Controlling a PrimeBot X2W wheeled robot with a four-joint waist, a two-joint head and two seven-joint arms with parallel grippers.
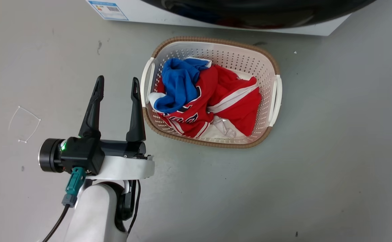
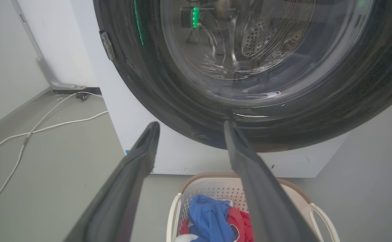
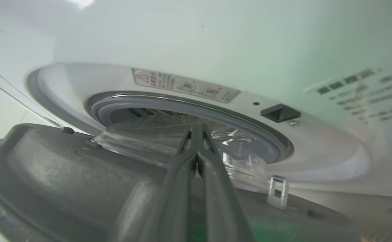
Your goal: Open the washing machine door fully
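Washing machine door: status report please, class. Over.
Left gripper open, beside laundry basket. Right gripper shut, at washing machine door inner side. Door ajar, not fully open. Basket on floor just in front.

Head view: the left hand (image 1: 117, 81) holds its two dark fingers spread apart, pointing up the picture, above a black wrist (image 1: 81, 156) and a white forearm (image 1: 95, 211). Right wrist view: the right hand (image 3: 196, 127) has both fingertips pressed together.
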